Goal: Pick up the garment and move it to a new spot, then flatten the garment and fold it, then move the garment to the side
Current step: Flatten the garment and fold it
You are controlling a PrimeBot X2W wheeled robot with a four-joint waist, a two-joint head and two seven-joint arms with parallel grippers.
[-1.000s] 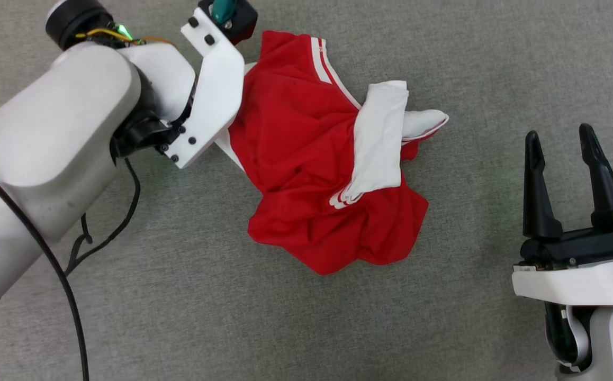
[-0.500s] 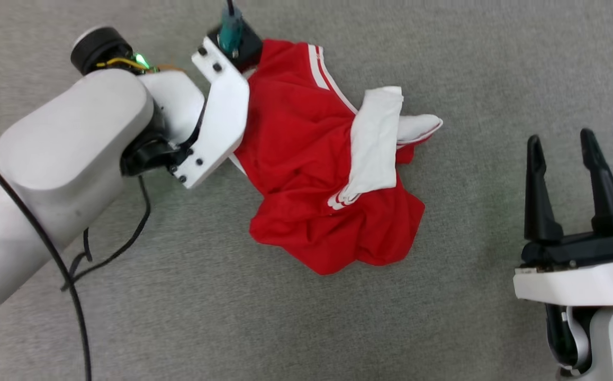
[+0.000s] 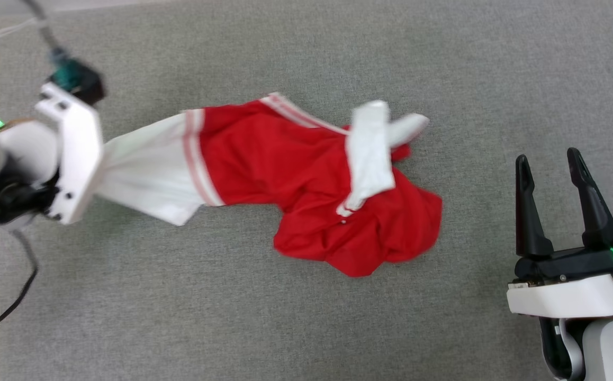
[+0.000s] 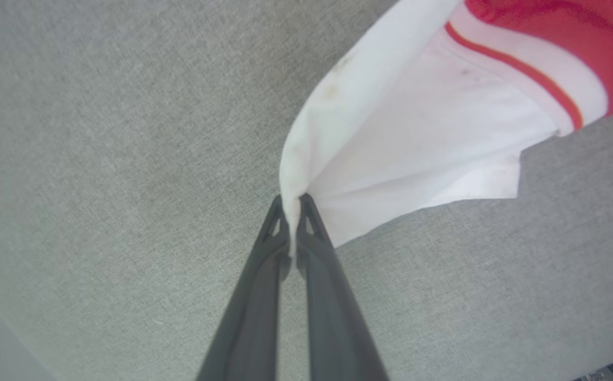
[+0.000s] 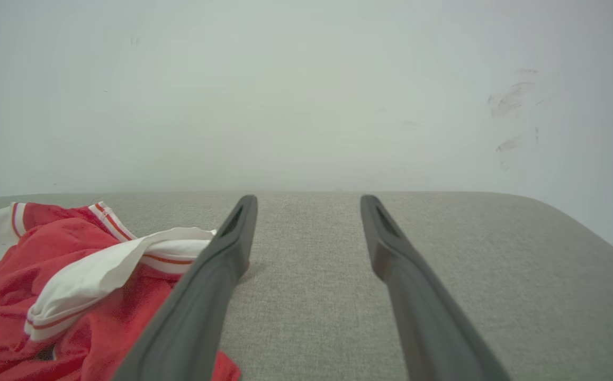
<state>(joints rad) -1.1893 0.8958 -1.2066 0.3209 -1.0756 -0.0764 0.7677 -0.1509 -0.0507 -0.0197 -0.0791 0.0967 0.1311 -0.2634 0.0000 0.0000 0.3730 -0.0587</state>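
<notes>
Our left gripper [image 4: 291, 203] pinches the garment [image 3: 306, 180] by a white sleeve [image 4: 417, 143] at mid-left, the rest sprawled mid-frame; our right gripper [image 3: 547, 159] stands open, lower right. Soft, light cloth, we judge: hems grip best.

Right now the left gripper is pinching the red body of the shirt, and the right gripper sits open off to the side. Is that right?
Not quite. The left gripper is shut on the white sleeve of the garment, not its red body; the left wrist view shows it. The right gripper does sit open off to the side.
</notes>
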